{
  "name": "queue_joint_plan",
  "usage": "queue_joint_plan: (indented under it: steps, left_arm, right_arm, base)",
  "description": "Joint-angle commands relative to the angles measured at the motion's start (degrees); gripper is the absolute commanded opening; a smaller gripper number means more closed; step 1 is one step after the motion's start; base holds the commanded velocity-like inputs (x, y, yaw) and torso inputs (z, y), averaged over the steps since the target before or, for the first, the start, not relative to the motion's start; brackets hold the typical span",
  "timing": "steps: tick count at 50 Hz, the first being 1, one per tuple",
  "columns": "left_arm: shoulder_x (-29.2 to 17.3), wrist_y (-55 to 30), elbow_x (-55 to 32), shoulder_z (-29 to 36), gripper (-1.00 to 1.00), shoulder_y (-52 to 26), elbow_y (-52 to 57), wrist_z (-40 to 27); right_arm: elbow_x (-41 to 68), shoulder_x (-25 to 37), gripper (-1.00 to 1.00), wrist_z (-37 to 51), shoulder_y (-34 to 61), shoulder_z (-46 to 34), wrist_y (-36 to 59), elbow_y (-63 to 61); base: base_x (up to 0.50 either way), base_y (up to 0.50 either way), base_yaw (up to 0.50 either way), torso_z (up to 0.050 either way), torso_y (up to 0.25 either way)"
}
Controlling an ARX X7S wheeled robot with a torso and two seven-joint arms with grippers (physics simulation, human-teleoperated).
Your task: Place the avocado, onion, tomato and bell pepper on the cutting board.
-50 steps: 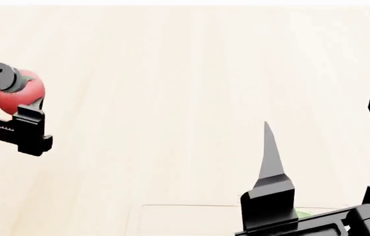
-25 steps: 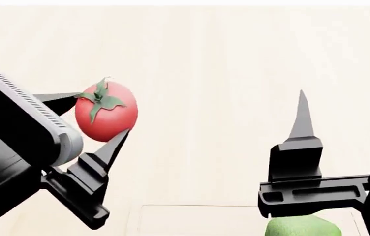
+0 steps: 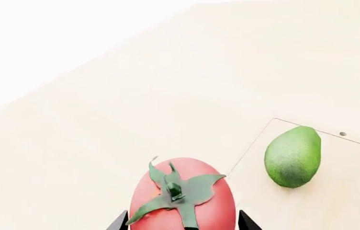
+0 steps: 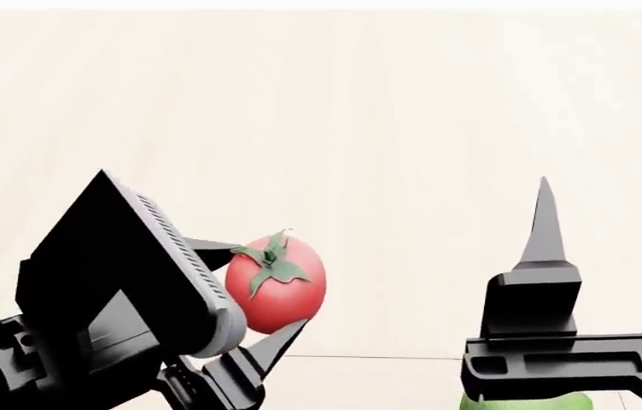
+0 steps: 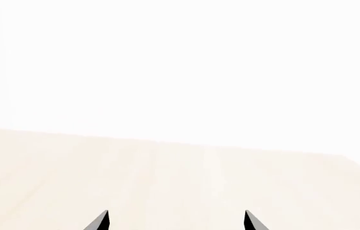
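My left gripper is shut on the tomato, red with a green calyx, and holds it above the table. In the left wrist view the tomato sits between the dark fingertips, just off the corner of the pale cutting board. The smooth green avocado lies on that board near its small dark dot. My right gripper is open with nothing between its fingers; one finger stands above the avocado in the head view. The onion and the bell pepper are out of view.
The pale wooden table stretches away in front of both arms. The board's far edge runs along the bottom of the head view. Beyond the table's far edge everything is white.
My left gripper has carried the tomato from the far left, up and then right and down toward the board. The right gripper has shifted right and up, then slightly down, again hiding part of the avocado beneath it.
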Motion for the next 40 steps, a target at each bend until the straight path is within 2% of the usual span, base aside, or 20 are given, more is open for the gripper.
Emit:
queue_joint_plan:
  steps: [1, 20, 36, 37, 40]
  left_arm:
    - [2.78, 2.42, -1.06, -1.13, -1.0, 2.73, -0.9, 3.24]
    - [3.3, 3.98, -0.35, -0.56, -1.0, 9.57, -1.26, 2.75]
    - [3.17, 4.04, -0.62, -1.04, -1.0, 11.04, -0.88, 2.24]
    - [3.18, 3.98, -0.63, -1.04, 1.0, 11.07, -0.91, 2.22]
    - [3.05, 3.92, -0.55, -1.13, 1.0, 11.12, -0.83, 2.13]
  right_arm:
    - [-1.58, 0.11, 1.0, -1.34, -1.19, 2.64, -1.09, -0.03]
    - [0.79, 1.35, 1.0, -1.3, -0.57, 3.5, -0.64, 0.06]
    - [0.77, 2.52, 1.0, -2.21, -4.39, 6.23, -1.89, -0.46]
    - [0.71, 2.53, 1.0, -2.23, -4.58, 6.35, -1.91, -0.47]
    - [0.92, 2.49, 1.0, -2.26, -4.39, 6.39, -1.79, -0.38]
  base:
    - [0.0, 0.0, 0.0, 0.0, 0.0]
    - [0.0, 0.0, 0.0, 0.0, 0.0]
    - [0.0, 0.0, 0.0, 0.0, 0.0]
    - [0.0, 0.0, 0.0, 0.0, 0.0]
    - [0.0, 0.0, 0.0, 0.0, 0.0]
